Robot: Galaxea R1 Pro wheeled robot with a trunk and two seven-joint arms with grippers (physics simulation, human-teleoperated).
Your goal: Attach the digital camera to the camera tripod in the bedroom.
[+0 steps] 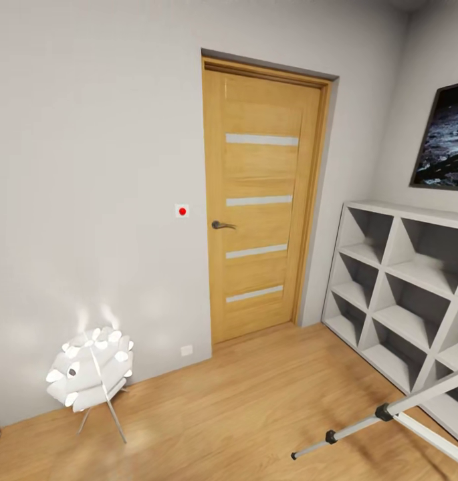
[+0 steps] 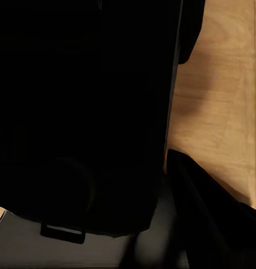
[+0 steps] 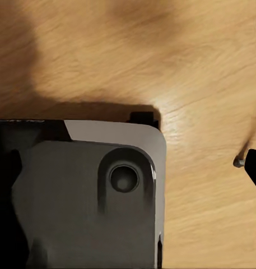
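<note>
Head view looks across the bedroom at an oak door with pale stripes, a white cube shelf at three o'clock and a lit white floor lamp at eight o'clock. Silver legs of the camera tripod enter at five o'clock, slanting over the wood floor; its head is out of frame. Both wrist views show dark robot bodywork above floorboards, so I cannot tell whether either arm's fingers are apart or together. I judge the tripod stiff, light and top-heavy; steady it by a leg joint near the head, not the pan handle.
</note>
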